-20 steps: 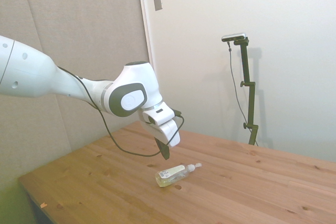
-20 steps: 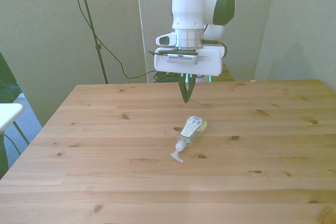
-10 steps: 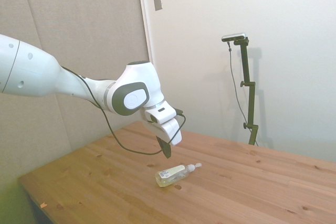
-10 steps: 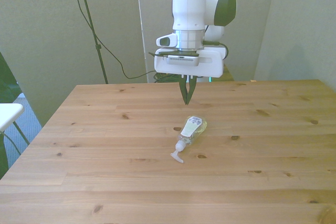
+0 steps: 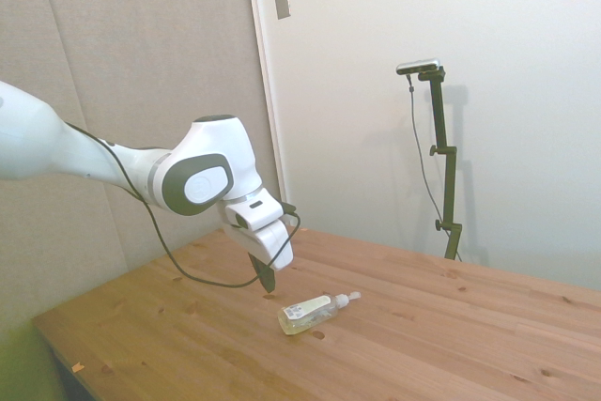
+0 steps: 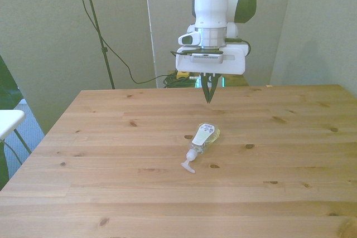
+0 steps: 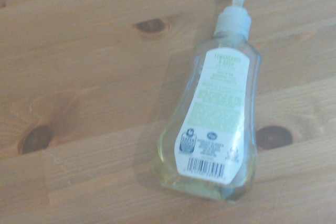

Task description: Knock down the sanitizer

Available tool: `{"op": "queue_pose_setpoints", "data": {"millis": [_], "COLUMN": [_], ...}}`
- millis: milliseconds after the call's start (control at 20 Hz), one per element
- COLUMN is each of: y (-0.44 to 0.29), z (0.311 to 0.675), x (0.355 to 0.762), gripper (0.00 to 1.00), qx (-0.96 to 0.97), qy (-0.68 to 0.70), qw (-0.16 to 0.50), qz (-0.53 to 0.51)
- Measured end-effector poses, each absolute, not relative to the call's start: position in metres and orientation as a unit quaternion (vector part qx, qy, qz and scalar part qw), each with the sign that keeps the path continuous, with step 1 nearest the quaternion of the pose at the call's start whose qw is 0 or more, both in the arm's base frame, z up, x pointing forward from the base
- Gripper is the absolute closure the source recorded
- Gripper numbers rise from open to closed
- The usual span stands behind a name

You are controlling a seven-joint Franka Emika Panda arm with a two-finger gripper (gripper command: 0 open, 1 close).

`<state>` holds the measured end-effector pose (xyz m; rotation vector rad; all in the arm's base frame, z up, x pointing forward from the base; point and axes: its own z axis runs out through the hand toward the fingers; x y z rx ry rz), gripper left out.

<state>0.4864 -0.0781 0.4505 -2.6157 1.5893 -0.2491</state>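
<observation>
The sanitizer (image 5: 315, 313) (image 6: 202, 141) (image 7: 216, 116), a small clear bottle with a white pump cap, a pale label and a little yellowish liquid, lies on its side on the wooden table (image 6: 111, 182). Its pump points toward the table's near edge in the front view. My gripper (image 5: 267, 280) (image 6: 209, 98) hangs above the table, apart from the bottle and on the side of its base. Its dark fingers come to a single point, shut on nothing.
A white object (image 6: 8, 122) sticks in at the front view's left edge, beside the table. A black cable (image 5: 188, 269) loops from the arm down over the table's far part.
The gripper has drawn back from the lying bottle, toward the side view's left and slightly toward the front view's right, staying shut. The bottle has not moved.
</observation>
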Motion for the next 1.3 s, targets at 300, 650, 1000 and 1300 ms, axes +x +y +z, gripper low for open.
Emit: {"op": "queue_pose_setpoints", "data": {"millis": [300, 650, 1000, 1300], "y": [-0.060, -0.043, -0.036, -0.031], "z": [0.446, 0.443, 0.445, 0.444], "x": [0.459, 0.444, 0.441, 0.439], "gripper": [0.00, 0.00, 0.00, 0.00], "qx": [-0.860, -0.869, -0.872, -0.875], "qy": [0.504, 0.491, 0.484, 0.480], "qw": [0.030, 0.024, 0.022, 0.017], "qz": [-0.071, -0.064, -0.065, -0.058]}}
